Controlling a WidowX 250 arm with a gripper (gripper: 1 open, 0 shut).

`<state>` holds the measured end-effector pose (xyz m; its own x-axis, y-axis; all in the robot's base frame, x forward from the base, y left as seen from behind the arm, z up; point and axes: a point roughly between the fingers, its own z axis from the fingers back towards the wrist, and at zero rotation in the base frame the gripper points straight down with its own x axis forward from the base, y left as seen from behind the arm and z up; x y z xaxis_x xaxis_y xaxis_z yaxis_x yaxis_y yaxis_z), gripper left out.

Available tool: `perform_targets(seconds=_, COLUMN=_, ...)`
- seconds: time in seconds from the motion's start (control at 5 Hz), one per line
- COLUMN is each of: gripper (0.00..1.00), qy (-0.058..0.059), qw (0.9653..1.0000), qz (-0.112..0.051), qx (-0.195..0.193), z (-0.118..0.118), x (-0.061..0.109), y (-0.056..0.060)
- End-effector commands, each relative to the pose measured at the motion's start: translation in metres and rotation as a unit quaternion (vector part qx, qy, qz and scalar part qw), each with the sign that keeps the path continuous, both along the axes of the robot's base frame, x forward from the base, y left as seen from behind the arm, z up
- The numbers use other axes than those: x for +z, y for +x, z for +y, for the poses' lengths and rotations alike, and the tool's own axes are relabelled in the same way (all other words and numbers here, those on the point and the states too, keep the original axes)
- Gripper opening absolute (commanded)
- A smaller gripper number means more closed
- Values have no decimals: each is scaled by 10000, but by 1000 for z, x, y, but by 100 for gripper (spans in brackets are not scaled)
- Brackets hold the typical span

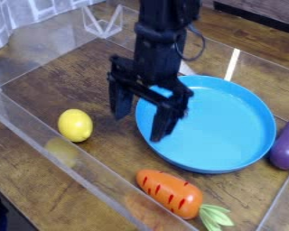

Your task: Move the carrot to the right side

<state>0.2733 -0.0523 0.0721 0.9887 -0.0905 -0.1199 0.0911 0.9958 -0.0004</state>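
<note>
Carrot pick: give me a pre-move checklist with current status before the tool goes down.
1. Tool open: ok, fingers spread, nothing between them.
2. Carrot free to grasp: ok, lies on the table near the front edge, untouched.
3. Tool above carrot: not ok, it hangs farther back, over the blue plate's left rim.
4. Descent path clear: ok, lemon sits well to the left, apart from the carrot.
5. Right side free for placing: cannot tell, the eggplant sits at the right edge and the frame cuts off there.
</note>
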Motion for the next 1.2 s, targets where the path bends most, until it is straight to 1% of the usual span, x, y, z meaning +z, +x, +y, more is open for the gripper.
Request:
perform_targets(seconds=0.0, gripper=100, qy=-28, qw=9993, qz=-339, qx=-165, z=-19, x=1, y=-7)
perform_targets(seconds=0.2, gripper=100, qy=-34, qw=9989, qz=-417, qx=-221, z=-36, x=-16, y=-14)
perform_targets(seconds=0.4, gripper=100, qy=-39, qw=9984, qz=-414, qx=-392, z=-47, x=-32, y=-18)
perform_targets(seconds=0.6, gripper=100, qy=-52, qw=9975, qz=-397, qx=-579, z=-53, x=-40, y=-19)
perform_targets(seconds=1.0, gripper=100, qy=-116, qw=9959, qz=-363, qx=-818, z=-63, x=-57, y=-23)
